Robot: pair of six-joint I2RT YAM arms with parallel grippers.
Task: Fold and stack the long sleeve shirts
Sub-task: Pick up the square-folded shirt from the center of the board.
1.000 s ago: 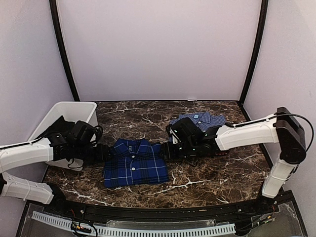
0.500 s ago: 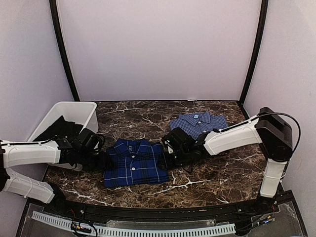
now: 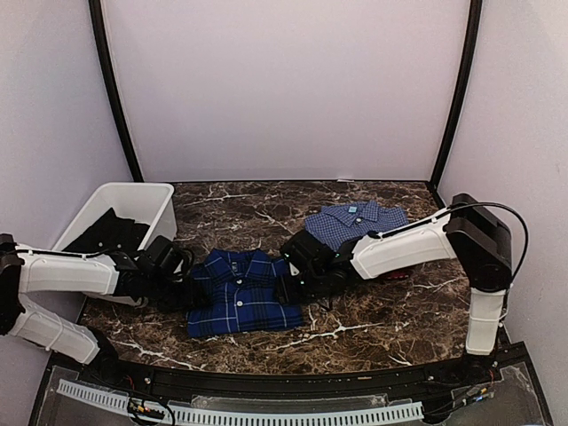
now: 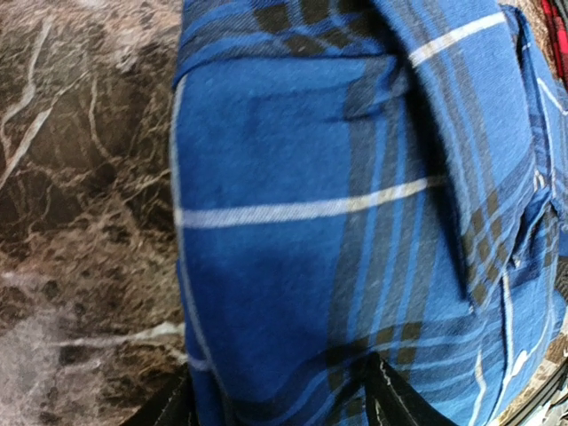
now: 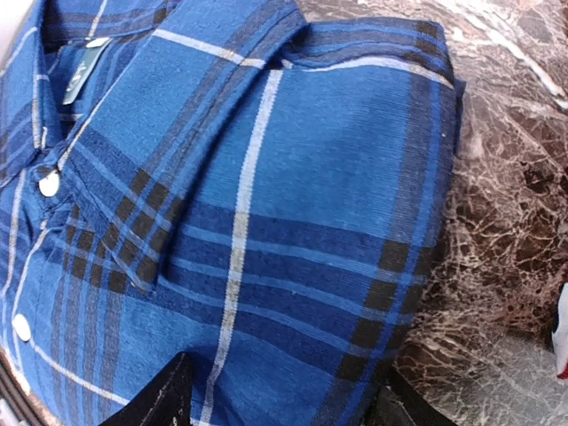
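The deep-blue plaid long sleeve shirt (image 3: 241,297) lies folded, collar up, at the front middle of the table. My left gripper (image 3: 190,296) is at its left edge and my right gripper (image 3: 289,287) at its right edge. In the left wrist view the plaid cloth (image 4: 293,177) fills the space between the open jaws of the left gripper (image 4: 280,395). The right wrist view shows the shirt's folded side (image 5: 293,177) lying between the open jaws of the right gripper (image 5: 280,395). A lighter blue fine-check shirt (image 3: 355,222) lies folded behind the right arm. A strip of red cloth (image 4: 559,40) peeks past the plaid shirt.
A white bin (image 3: 133,191) stands at the back left with dark cloth (image 3: 111,232) in it. Brown marble table (image 3: 382,319) runs to black frame posts and pale walls on three sides.
Both arms have dropped and moved in toward the plaid shirt, left from the bin side, right from the fine-check shirt. Their jaws now straddle its two side edges.
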